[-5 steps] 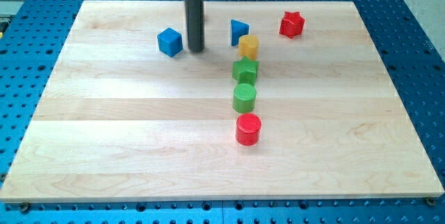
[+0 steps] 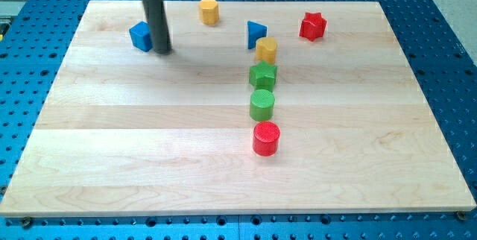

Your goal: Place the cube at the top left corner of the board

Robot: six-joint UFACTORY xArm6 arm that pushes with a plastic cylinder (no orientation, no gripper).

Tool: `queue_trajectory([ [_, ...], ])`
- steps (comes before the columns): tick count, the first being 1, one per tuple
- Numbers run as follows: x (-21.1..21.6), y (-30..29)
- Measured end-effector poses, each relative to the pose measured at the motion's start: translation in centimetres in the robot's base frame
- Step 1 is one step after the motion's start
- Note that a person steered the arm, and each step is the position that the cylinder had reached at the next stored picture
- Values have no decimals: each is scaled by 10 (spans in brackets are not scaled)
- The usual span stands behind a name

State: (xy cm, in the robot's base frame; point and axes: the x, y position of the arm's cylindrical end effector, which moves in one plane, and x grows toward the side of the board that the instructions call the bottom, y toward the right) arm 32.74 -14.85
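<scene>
Blue cube (image 2: 140,36): judged light, rigid, prone to sliding and turning on smooth wood; best pushed square on its right face. Small, matte blue, sharp-edged. Located upper left on the counter (image 2: 149,158), short of the corner. No gripper fitted; my tip (image 2: 162,49) touching its right side.

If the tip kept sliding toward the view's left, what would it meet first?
My tip sits just right of the blue cube, apparently touching it, so the cube comes first. Beyond it, only bare board shows up to the left edge.
</scene>
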Motion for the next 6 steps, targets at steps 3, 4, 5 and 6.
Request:
queue_trajectory([
  [3,-60,-45],
  [4,-72,-58],
  [5,-73,-32],
  [6,-114,24],
])
